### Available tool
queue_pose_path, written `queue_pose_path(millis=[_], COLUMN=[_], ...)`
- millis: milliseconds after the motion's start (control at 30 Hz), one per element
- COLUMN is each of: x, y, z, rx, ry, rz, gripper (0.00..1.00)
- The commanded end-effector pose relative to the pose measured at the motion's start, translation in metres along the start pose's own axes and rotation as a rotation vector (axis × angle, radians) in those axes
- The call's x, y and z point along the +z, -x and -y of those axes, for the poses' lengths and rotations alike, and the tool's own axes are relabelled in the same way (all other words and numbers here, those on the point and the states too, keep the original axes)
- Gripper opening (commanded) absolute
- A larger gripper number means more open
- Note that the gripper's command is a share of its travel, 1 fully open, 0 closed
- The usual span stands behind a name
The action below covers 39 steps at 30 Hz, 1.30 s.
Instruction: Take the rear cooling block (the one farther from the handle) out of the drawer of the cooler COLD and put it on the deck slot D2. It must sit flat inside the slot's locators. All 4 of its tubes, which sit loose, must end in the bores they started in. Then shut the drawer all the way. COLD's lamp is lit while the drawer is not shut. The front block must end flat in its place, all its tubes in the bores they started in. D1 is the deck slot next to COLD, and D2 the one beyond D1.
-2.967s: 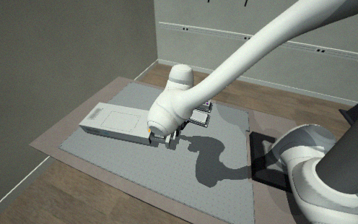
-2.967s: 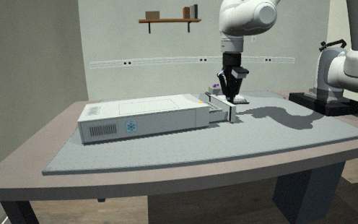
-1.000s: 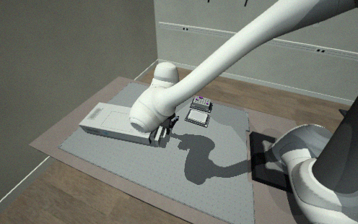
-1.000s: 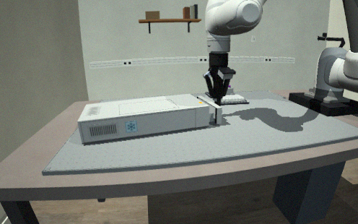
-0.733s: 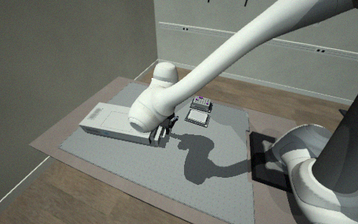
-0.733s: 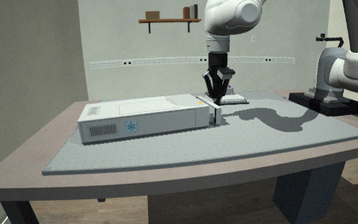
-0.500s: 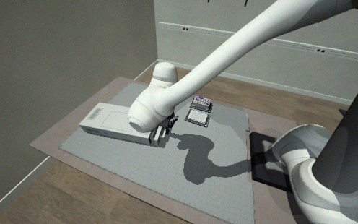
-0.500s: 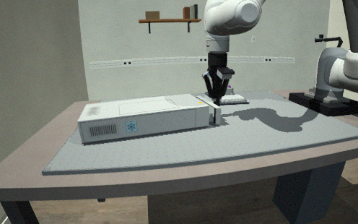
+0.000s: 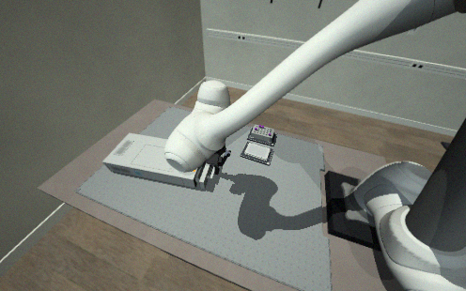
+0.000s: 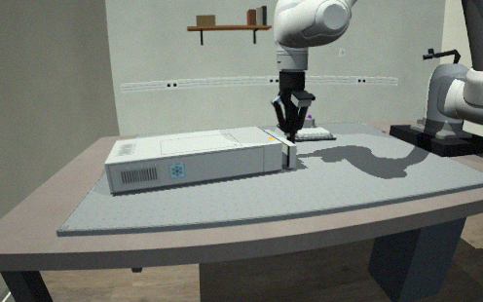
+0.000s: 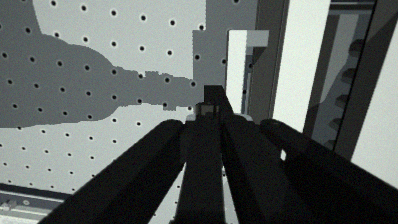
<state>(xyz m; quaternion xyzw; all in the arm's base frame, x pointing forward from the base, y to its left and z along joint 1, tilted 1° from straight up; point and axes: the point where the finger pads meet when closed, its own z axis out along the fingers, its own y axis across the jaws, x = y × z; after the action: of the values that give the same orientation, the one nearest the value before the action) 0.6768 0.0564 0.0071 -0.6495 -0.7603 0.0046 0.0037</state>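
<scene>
The white cooler COLD (image 9: 146,157) (image 10: 195,146) has its drawer front (image 10: 292,158) (image 11: 302,55) a short way out. Its lamp (image 10: 271,138) is lit orange. In the wrist view, a narrow strip of the front block (image 11: 345,87) with dark bores shows in the gap; its tubes are hidden. My gripper (image 10: 292,137) (image 11: 212,99) is shut and empty, pointing down beside the handle (image 11: 236,75), on its outer side. A grey block (image 9: 261,135) with several purple tubes sits in the far slot D2; its exact seating is too small to tell. D1 (image 9: 257,151) holds no block.
The cooler stands on the grey perforated deck (image 9: 287,197) (image 10: 219,207), on a table (image 10: 146,258). The slots lie behind the gripper in the exterior view. The arm's base (image 10: 438,133) is at the right. A shelf (image 10: 229,28) hangs on the back wall.
</scene>
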Motion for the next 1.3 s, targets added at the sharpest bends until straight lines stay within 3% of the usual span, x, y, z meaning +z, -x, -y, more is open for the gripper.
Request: queue_pose_path(millis=[0,1267], x=[-0.001,-0.001], y=[-0.003,-0.003], z=[-0.002,-0.014], rx=[0.002,0.002], ry=[0.001,0.002], rz=[-0.003,-0.003], gripper=[0.10,0.10])
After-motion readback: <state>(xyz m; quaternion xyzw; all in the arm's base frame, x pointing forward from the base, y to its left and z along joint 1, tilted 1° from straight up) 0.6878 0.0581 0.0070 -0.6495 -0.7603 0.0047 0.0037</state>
